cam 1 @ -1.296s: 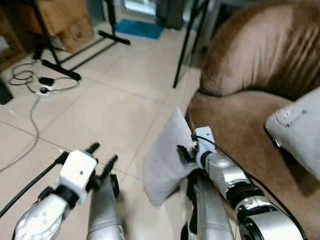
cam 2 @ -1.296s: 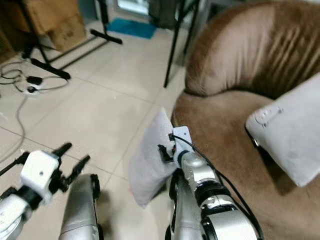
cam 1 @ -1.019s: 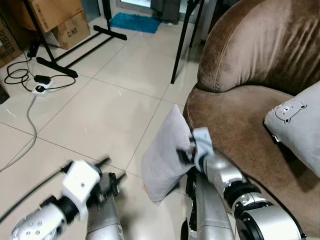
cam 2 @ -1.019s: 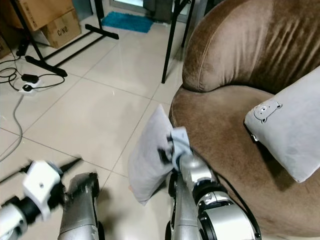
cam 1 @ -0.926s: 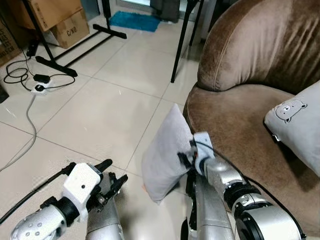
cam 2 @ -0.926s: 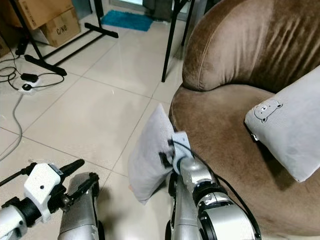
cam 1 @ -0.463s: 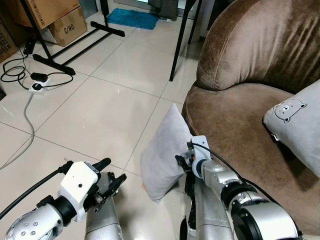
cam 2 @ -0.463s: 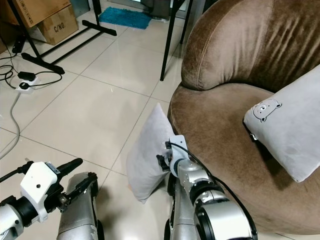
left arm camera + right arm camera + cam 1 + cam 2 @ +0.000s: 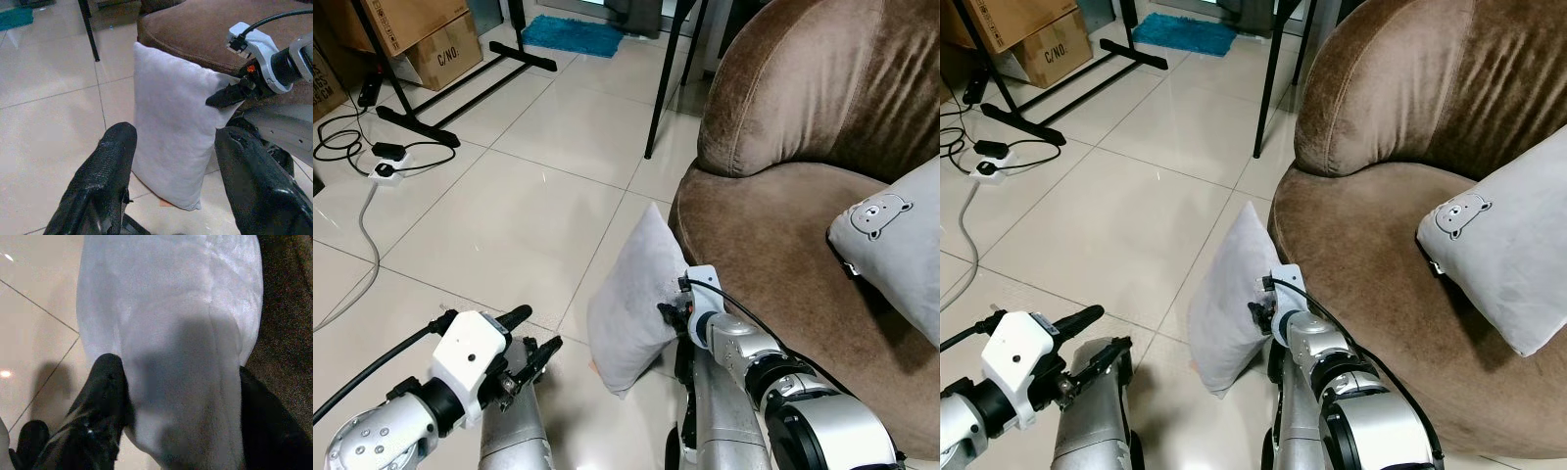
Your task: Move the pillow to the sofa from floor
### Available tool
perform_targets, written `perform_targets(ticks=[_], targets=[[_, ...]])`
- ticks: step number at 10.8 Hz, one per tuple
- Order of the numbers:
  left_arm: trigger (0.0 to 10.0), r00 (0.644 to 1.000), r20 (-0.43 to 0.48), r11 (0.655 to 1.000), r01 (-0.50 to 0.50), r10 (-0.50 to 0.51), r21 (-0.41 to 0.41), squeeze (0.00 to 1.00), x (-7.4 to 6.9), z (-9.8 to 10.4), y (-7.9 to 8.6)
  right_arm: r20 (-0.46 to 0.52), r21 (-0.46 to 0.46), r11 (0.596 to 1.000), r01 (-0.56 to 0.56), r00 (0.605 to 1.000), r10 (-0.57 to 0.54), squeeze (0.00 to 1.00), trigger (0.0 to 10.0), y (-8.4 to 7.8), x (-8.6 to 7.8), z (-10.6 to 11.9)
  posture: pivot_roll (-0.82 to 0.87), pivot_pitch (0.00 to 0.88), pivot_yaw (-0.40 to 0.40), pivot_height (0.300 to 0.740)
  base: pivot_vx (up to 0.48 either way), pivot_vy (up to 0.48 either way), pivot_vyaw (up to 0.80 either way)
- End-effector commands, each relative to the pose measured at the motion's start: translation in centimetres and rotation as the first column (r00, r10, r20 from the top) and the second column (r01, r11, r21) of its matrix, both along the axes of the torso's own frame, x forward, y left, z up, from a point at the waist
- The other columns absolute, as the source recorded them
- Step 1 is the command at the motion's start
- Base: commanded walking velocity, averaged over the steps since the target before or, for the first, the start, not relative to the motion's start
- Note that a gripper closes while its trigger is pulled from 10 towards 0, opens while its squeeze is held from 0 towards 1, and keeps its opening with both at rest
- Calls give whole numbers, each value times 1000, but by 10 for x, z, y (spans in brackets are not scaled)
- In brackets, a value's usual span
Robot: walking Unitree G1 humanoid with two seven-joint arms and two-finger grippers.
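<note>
A grey pillow stands on edge on the tiled floor, leaning against the front of the brown velvet sofa. The right end effector straddles its upper edge, one finger on either face, fingers apart around the fabric and not yet visibly clamped. Over the past second the pillow has kept its place while the right wrist settled from a blurred swing to a steady hold at the pillow's sofa-side edge. The left end effector, fingers apart, has edged nearer and now hovers low above the floor beside the pillow without touching it. That suggests the grasp is being lined up, with the lift onto the seat to follow. A second grey pillow with a bear motif already lies on the sofa; cardboard boxes, a stand's black legs and a power cable sit beyond.
</note>
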State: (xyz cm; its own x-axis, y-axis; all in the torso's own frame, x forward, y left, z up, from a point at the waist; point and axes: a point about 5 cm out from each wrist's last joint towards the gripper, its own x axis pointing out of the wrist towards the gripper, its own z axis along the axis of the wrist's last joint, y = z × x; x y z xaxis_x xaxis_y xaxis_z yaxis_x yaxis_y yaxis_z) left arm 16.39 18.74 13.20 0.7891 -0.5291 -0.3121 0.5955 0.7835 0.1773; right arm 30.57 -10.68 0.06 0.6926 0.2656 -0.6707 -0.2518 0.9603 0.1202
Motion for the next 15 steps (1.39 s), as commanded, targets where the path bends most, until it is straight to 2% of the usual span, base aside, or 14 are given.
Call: perform_targets(ticks=[1,6,7,9,12,14,15], targets=[[10000,1000,-15,1000,23,-23,0,0,-1,0,-2,2,-1,1000,-13,1000,13,0,0,1,2,2,140,111,-74,500,0,0,0],[10000,998,-41,999,40,-40,-1,0,0,-2,-1,3,-1,1000,-24,1000,24,0,0,2,2,2,147,97,-67,500,0,0,0],[10000,991,-123,998,62,-60,18,0,-6,-9,0,4,2,1000,-24,1000,24,0,0,3,2,2,148,93,-67,500,0,0,0],[10000,973,-208,994,104,-95,31,0,-13,-15,4,9,6,1000,-25,1000,25,0,0,3,3,4,149,80,-65,500,0,0,0],[10000,979,-193,994,86,-72,64,0,-5,-13,10,20,23,999,-37,999,37,0,0,5,7,8,155,64,-62,500,0,0,0],[10000,979,-193,994,86,-72,65,0,-2,-14,11,43,48,994,-100,994,98,0,0,14,9,13,158,39,-56,500,0,0,0],[10000,982,-178,996,73,-61,60,0,0,-15,12,58,100,985,-139,989,134,0,0,20,12,18,165,10,-63,500,0,0,0]])
